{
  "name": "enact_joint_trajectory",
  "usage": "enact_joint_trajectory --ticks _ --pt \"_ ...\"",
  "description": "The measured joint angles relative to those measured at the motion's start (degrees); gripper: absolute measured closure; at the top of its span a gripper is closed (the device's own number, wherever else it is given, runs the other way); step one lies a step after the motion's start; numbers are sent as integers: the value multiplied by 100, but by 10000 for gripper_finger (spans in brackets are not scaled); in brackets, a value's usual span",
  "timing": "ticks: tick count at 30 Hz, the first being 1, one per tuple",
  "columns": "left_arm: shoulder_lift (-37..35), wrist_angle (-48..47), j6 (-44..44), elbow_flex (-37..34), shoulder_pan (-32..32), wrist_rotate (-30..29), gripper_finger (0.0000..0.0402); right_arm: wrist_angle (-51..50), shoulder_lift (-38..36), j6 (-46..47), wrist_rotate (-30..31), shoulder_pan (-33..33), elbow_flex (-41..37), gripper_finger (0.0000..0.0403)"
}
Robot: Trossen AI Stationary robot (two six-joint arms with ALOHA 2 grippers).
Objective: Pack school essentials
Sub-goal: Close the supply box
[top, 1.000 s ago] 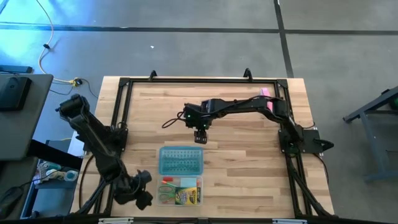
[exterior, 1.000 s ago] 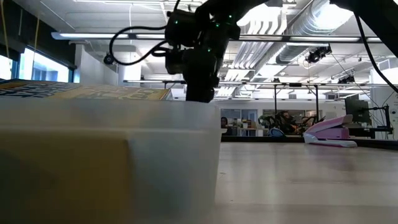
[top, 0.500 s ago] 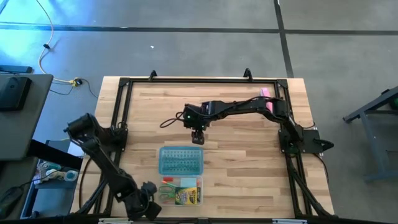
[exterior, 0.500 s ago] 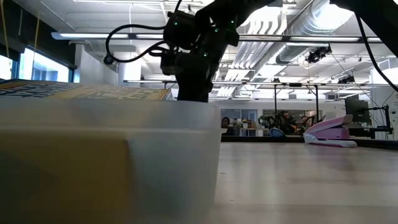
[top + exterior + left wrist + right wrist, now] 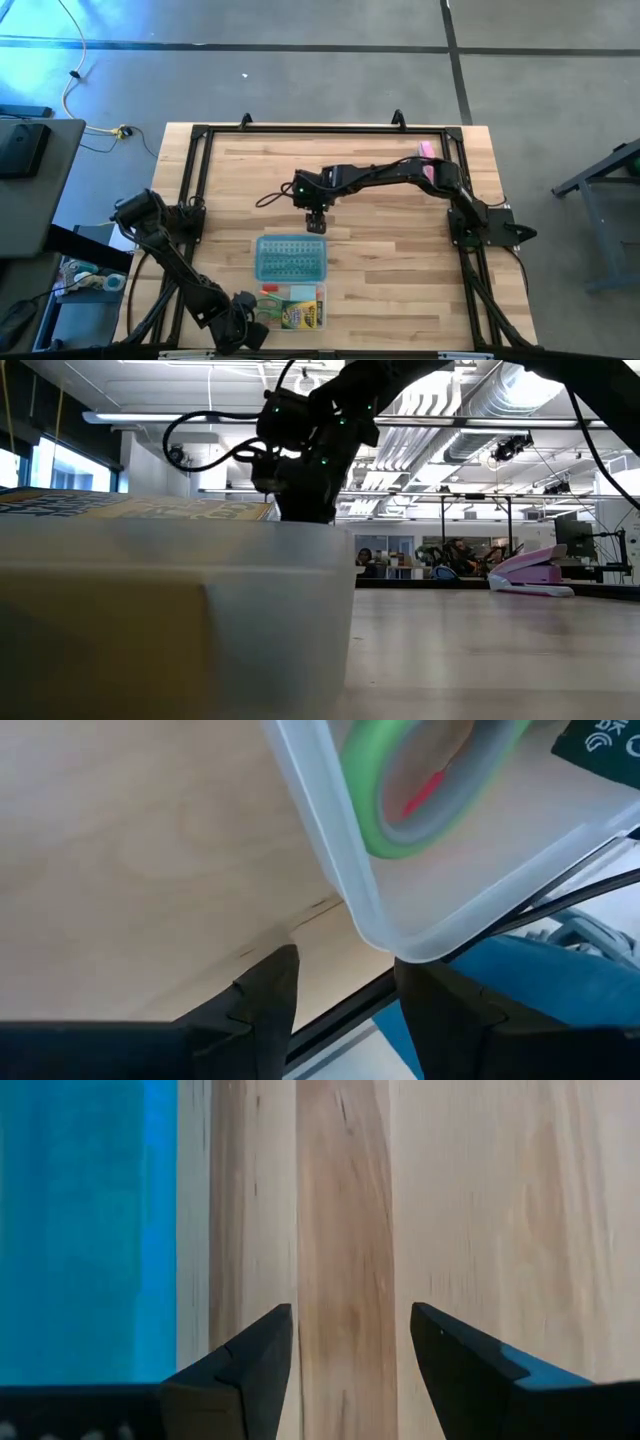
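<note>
A clear plastic box (image 5: pixel 291 308) rests on the table near its near edge. It holds green-handled scissors (image 5: pixel 266 309), a light-blue note pad (image 5: pixel 299 293), an orange-red pencil (image 5: pixel 268 291) and a yellow-green crayon pack (image 5: pixel 301 318). The teal lid (image 5: pixel 290 258) lies flat just beyond the box. My left gripper (image 5: pixel 250 328) is open and low at the box's near left corner (image 5: pixel 400 942); the scissors' green handle (image 5: pixel 400 810) shows through the wall. My right gripper (image 5: pixel 316 223) is open, pointing down over bare wood by the lid's far edge (image 5: pixel 90 1230).
A pink stapler (image 5: pixel 427 150) sits at the far right corner, also visible in the low view as the pink stapler (image 5: pixel 530 572). A black frame (image 5: pixel 200 180) runs round the table's edges. Bare wood lies right of the box and lid. The box wall (image 5: pixel 180 620) fills the low view's foreground.
My left arm has folded down, and its gripper has moved along the near edge toward the right, up to the box's corner. My right gripper has sunk a little and shifted slightly left, toward the lid's far edge. The box and the lid have stayed put.
</note>
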Motion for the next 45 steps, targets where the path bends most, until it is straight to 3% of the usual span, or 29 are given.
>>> enact_joint_trajectory --ticks 17,35,45 --pt "20 39 -50 -11 214 -146 243 -227 181 -48 -826 87 7 208" --pt "31 177 -68 -22 299 -370 243 -383 -57 -129 -496 164 7 208" --pt "31 179 -68 -22 317 -428 243 -434 -57 -141 -664 233 7 208"
